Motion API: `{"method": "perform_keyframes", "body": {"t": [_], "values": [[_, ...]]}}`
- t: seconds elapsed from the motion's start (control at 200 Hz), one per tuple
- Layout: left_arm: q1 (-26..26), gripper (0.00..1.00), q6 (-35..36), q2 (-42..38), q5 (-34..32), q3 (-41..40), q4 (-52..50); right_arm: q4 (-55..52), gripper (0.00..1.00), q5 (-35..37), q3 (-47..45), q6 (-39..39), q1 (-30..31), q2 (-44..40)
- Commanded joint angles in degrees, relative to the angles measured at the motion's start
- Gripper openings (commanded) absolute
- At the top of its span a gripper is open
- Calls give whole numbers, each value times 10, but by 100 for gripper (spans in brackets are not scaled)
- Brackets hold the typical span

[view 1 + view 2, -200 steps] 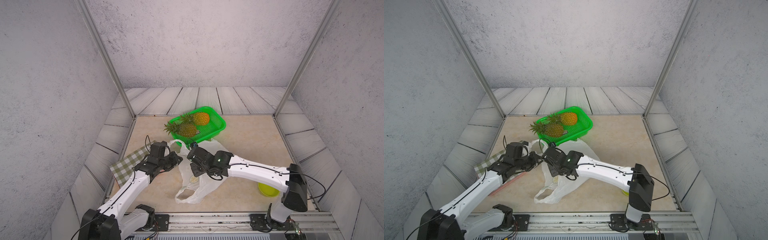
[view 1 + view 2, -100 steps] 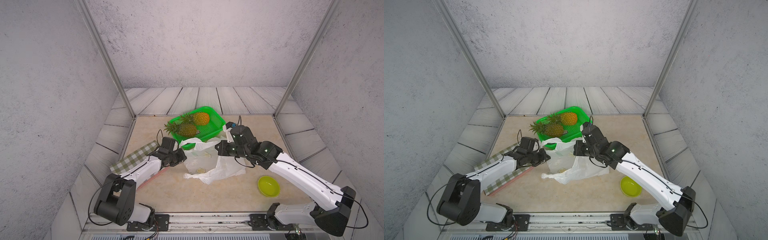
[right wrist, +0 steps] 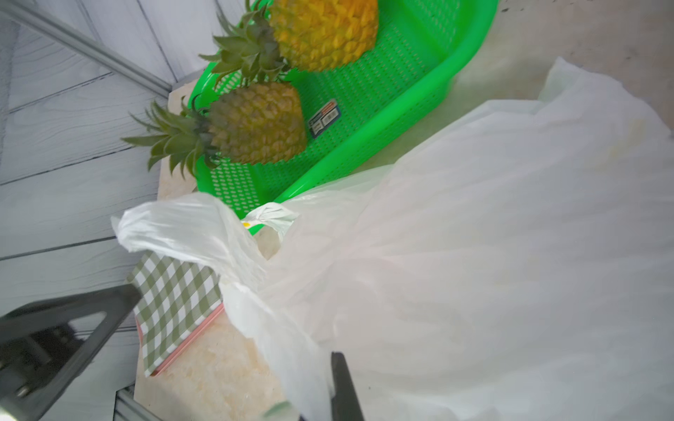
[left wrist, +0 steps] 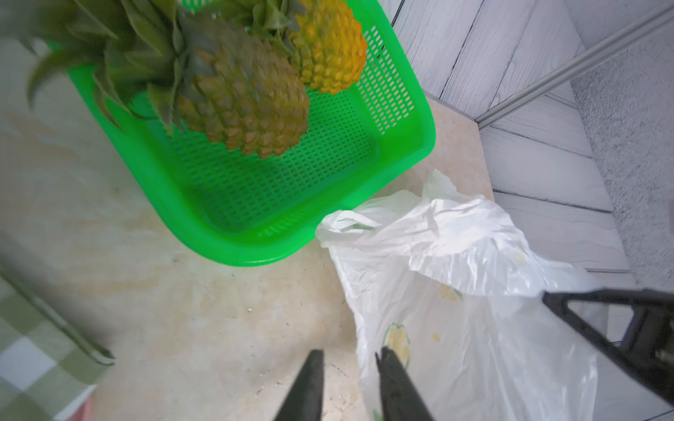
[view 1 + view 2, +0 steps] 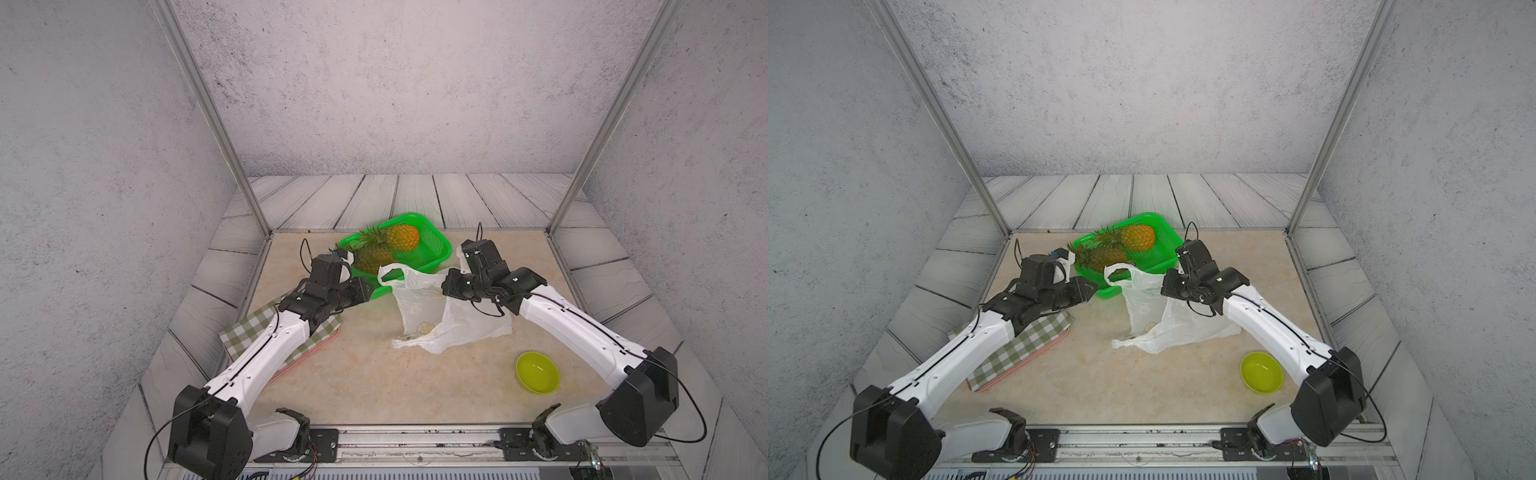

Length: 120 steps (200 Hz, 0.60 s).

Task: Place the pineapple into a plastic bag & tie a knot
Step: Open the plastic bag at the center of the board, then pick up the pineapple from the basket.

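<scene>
Lime-green and shallow, a small bowl [image 5: 537, 372] sits nearest the front rail on the beige worktop [image 5: 374, 382]. It is on the right arm's side, well apart from everything else. On the left arm's side a green-and-white checked mat [image 5: 249, 332] with a pink edge lies flat, partly under the left arm.

Further in, the plastic bag [image 5: 432, 320] is at the middle of the worktop. It is thin, white and translucent, with a yellow lemon print showing through. Its lower part trails on the surface. Its upper edge is lifted by the right tool [image 5: 448, 286], which is closed on the film. In the right wrist view the plastic drapes over 1 dark finger [image 3: 341, 382]. 1 handle loop [image 5: 390, 272] stands free on the side toward the left arm.

The left tool [image 4: 349, 351] is just beside that side of the bag, its jaws parted with nothing between them. Whether 1 finger touches the bag's edge cannot be told.

Behind the bag, close against it, is the green mesh basket [image 5: 434, 249]. 2 fruits lie on their sides in it. The greener pineapple [image 5: 374, 259] is nearer, with its crown leaves over the rim. The yellower pineapple [image 5: 402, 237] lies behind it.
</scene>
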Motion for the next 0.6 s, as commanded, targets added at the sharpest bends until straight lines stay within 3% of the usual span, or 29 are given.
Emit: {"method": "perform_keyframes", "body": {"t": [0.0, 0.03, 0.075, 0.09, 0.22, 0.4, 0.596], "values": [[6, 54, 19, -42, -68, -15, -22, 1, 0, -15, 24, -12, -23, 0], [11, 67, 19, -51, -83, -15, -21, 2, 0, -17, 26, -12, -29, -2], [18, 96, 19, -57, -99, -9, -18, 4, 0, -18, 27, -12, -36, -5], [21, 100, 18, -56, -103, -6, -18, 5, 0, -17, 28, -12, -38, -6], [77, 100, 8, -2, -86, 61, -54, 2, 0, -22, 42, -16, -48, -6], [168, 97, -6, 140, 12, 170, -95, 5, 0, -31, 53, -15, -52, -3], [204, 96, -16, 273, 52, 253, -93, 12, 0, -46, 62, -12, -54, 6]]}}
